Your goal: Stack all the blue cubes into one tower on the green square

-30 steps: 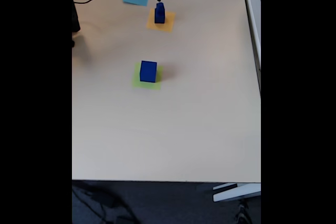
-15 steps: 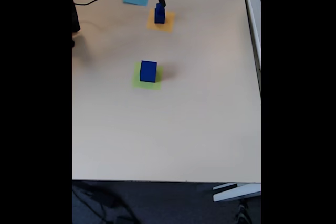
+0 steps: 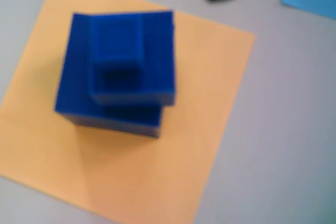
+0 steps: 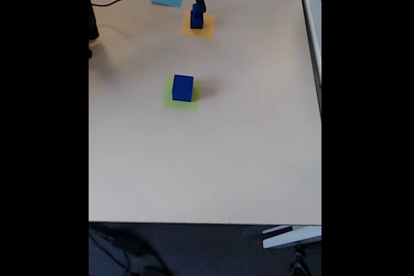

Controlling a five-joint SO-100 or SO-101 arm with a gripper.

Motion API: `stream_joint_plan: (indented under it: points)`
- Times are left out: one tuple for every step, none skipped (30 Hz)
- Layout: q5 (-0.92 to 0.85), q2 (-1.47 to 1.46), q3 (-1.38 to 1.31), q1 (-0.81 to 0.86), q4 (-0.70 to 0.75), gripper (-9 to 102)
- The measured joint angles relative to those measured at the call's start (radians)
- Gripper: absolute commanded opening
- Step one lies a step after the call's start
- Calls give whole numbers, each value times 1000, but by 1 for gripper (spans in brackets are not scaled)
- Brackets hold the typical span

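The jaws (image 4: 201, 8) have dropped close to the small cube (image 3: 116, 45); they are wide open and do not grip it. Under them, it tops two stacked cubes (image 3: 152, 61) on the orange square (image 3: 210, 77). Well nearer the camera, the big cube (image 4: 182, 87) sits on the green square (image 4: 169, 101).

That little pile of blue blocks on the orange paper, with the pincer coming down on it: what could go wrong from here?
Three things, I'd guess. The small cube sits off-centre on the medium cube, near one corner, so a nudge might tip it off. The pincer hangs right at the pile, and a slightly misjudged approach could knock both onto the orange square. And the large cube on the green square still needs precise placing on top.
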Motion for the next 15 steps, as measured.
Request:
stream_joint_plan:
  points:
    - [0, -2, 0, 0, -5, 41]
    - [0, -3, 3, 0, -11, 41]
    - [0, -3, 9, 0, -14, 41]
    - [0, -3, 12, 0, -20, 41]
    - [0, -3, 20, 0, -26, 41]
    - [0, -3, 31, 0, -34, 41]
    - [0, -3, 37, 0, -37, 41]
    - [0, -3, 44, 0, -41, 41]
    - [0, -3, 52, 0, -49, 41]
    - [0, -3, 60, 0, -55, 41]
    - [0, -3, 67, 0, -58, 41]
    - [0, -3, 72, 0, -61, 41]
    - [0, -3, 78, 0, -64, 41]
    - [0, -3, 84, 0, -69, 41]
    - [-9, -3, 87, 3, -71, 41]
